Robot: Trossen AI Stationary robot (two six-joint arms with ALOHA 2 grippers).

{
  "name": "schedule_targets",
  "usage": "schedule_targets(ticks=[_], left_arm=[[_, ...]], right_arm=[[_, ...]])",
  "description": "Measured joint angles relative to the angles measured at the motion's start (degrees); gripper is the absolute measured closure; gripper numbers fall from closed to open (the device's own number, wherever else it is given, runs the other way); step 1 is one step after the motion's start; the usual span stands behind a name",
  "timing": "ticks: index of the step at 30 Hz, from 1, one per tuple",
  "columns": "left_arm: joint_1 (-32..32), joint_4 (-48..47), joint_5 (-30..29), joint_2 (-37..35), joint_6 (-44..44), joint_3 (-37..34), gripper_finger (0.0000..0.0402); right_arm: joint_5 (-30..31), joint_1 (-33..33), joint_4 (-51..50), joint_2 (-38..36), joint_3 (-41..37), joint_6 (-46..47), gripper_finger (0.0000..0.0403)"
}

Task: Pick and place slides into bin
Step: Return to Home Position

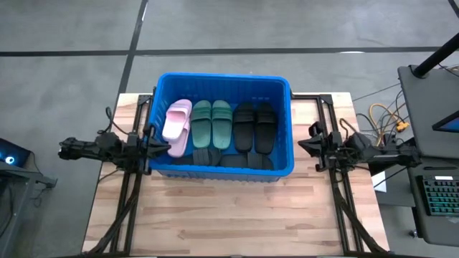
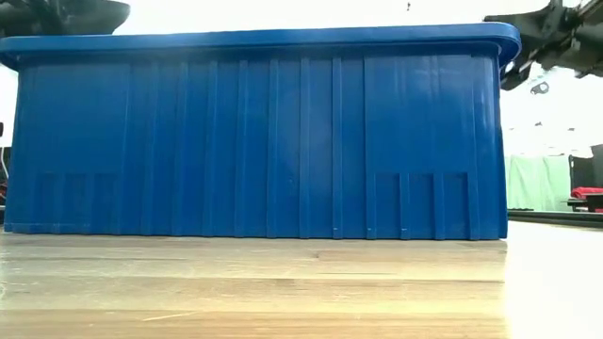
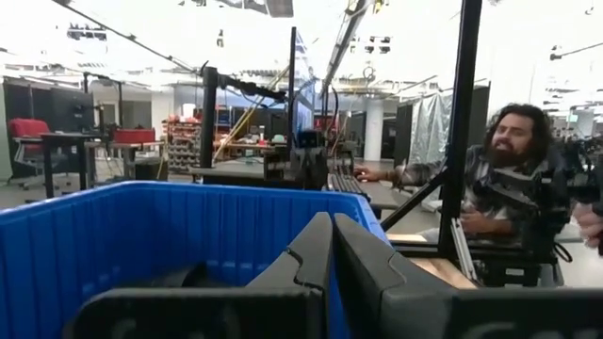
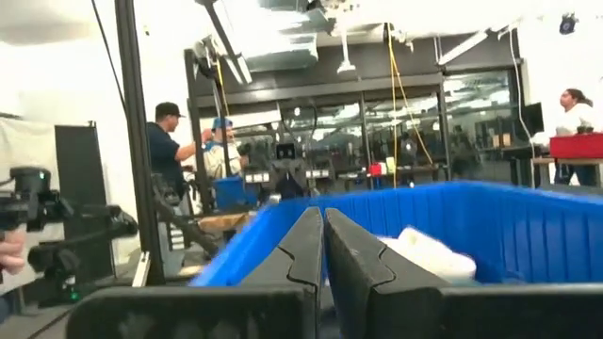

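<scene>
Slides (image 1: 212, 123) all in bin (image 1: 224, 77), none outside | left gripper (image 1: 159, 148) bin's 9 o'clock, pinched together, empty | right gripper (image 1: 307, 147) 3 o'clock, likewise | apparently only homing left

A robotics lab in an open industrial hall is indicated. A grey floor (image 1: 72, 43) marked with dark lines is seen around a wooden table (image 1: 237, 215). A keyboard (image 1: 439, 197) and loose cables (image 1: 384, 118) are placed beside it. Black frame posts (image 3: 464, 122), a red chair (image 3: 28, 132), ceiling-hung cabling (image 4: 396, 66) and a green curtain (image 2: 537, 182) are visible. People (image 4: 170, 141) are seen at other stations.
</scene>
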Motion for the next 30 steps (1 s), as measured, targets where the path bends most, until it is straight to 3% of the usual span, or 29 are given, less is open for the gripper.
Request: schedule_targets(ticks=[19,30], left_arm=[[0.0,-0.1,-1.6,0.0,2.4,-0.6,0.0401],[0.0,-3.1,-0.6,0.1,-0.5,-0.6,0.0402]], right_arm=[[0.5,0.0,-3.1,0.5,-0.8,2.6,0.0394],[0.5,0.0,-4.0,0.5,-0.8,1.7,0.0394]])
